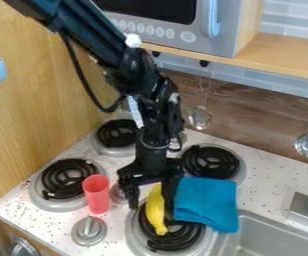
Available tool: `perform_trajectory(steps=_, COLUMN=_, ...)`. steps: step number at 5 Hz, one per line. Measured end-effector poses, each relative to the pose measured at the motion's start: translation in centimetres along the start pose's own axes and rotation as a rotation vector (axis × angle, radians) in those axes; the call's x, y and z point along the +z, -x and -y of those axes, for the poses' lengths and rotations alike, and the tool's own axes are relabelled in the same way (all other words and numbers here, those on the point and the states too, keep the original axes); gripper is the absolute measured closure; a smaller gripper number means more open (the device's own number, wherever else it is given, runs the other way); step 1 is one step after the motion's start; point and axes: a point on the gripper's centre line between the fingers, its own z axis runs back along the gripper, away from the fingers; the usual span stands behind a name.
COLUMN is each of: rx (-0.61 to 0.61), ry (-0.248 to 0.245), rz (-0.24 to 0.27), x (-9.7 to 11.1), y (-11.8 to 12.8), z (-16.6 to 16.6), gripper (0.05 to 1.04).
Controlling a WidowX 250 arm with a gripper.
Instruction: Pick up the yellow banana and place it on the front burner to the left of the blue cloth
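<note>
Over the front burner [165, 245] nearest the sink [257, 227], you have the tool [150, 210] pointing down with its jaws apart, one on each side of the yellow banana [155, 210]. The banana lies lengthwise between them on the dark coil, its lower tip nearer the camera; you can see a gap on the cup side, so it looks straddled rather than gripped. On the other side, the jaw stands close against both the banana and the folded blue cloth [207, 202], and you cannot tell whether it touches either.

To do this well, center over the thick middle of the banana and close across its narrow width, evenly from both sides, so it doesn't roll. Mind the cloth: a fold caught in the jaw would spoil your hold. Watch the coil's ridges too, since a tip could snag there. Give the red cup [96, 194] and the silver lid-like piece [88, 231] on the counter [263, 185] some room.
</note>
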Motion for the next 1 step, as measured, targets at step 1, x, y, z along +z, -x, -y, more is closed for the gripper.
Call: perform_trajectory(steps=1, rx=0.01, ry=0.036, rz=0.069, x=3.22, y=-0.4, z=-0.83, gripper=0.079)
